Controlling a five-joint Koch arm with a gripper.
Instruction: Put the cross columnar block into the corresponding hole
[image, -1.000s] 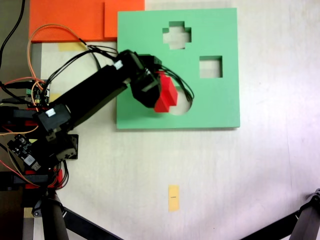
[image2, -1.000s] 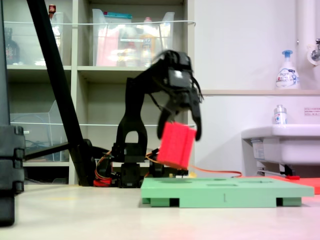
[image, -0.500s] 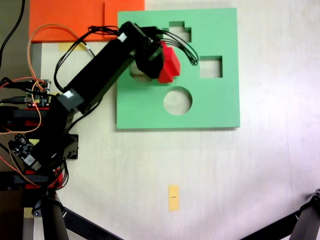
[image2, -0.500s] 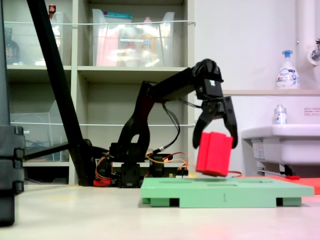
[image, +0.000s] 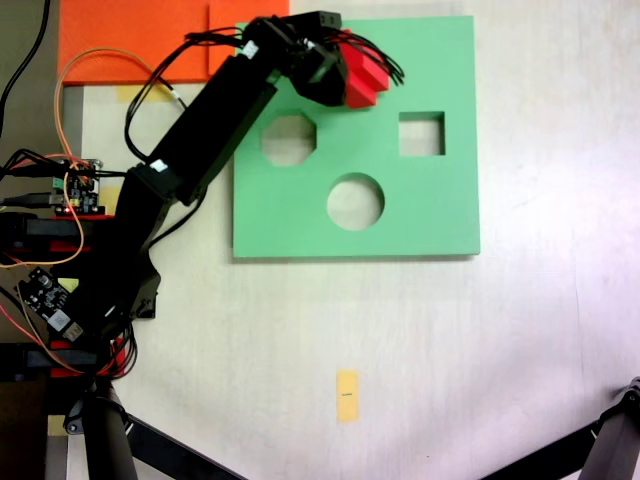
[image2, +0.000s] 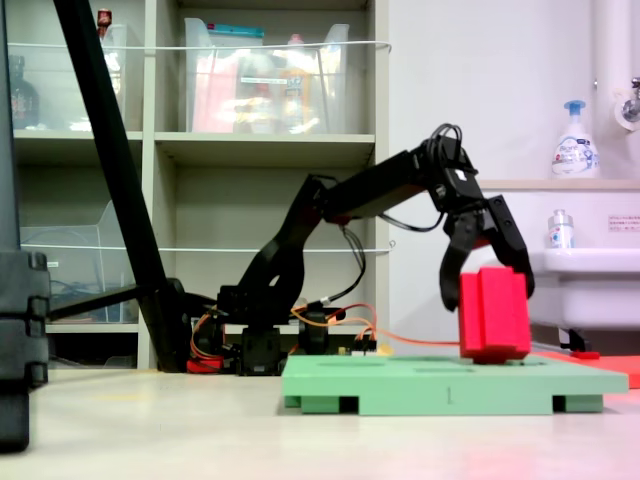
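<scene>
No text can be read in both exterior views; the label on the soap bottle (image2: 575, 148) is too blurred.

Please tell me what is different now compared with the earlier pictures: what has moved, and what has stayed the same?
The gripper, jaws clamped on the red cross block throughout, carried it from above the round hole toward the first exterior view's top, over the cross cutout. In the second exterior view the block came down to the green board and now stands nearly upright. Nothing was released. The board did not move.
</scene>
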